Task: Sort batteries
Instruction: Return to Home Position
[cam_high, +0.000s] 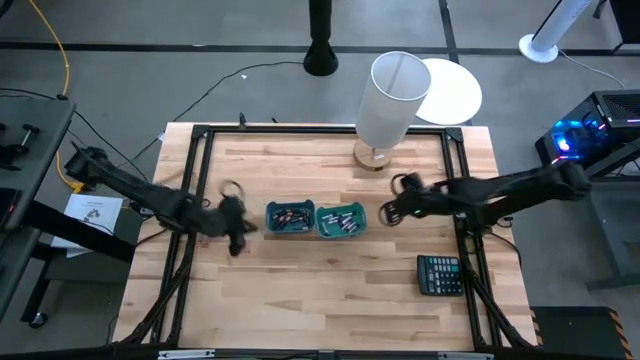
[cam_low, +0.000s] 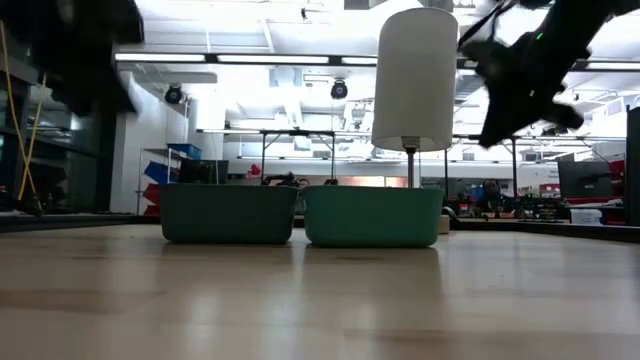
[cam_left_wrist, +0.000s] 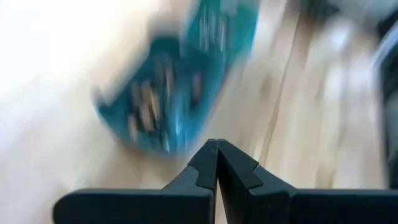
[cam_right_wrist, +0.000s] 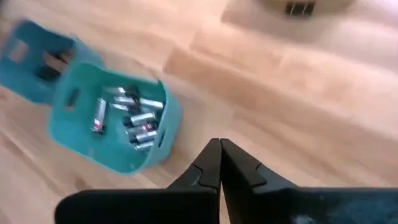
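Note:
Two small teal bins stand side by side at the table's middle. The left bin (cam_high: 289, 217) holds several dark, coppery batteries (cam_left_wrist: 146, 102). The right bin (cam_high: 341, 220) holds several silvery batteries (cam_right_wrist: 134, 118). My left gripper (cam_high: 238, 243) hangs shut above the table, left of the left bin, with nothing between its fingers (cam_left_wrist: 217, 163). My right gripper (cam_high: 388, 214) hangs shut above the table, right of the right bin, also empty (cam_right_wrist: 219, 162). In the low view both grippers are raised well above the bins.
A white lamp (cam_high: 392, 100) on a wooden base stands at the table's far side, behind the right bin. A black calculator (cam_high: 440, 274) lies near the right front. The black frame rails (cam_high: 200, 170) run along the table's sides.

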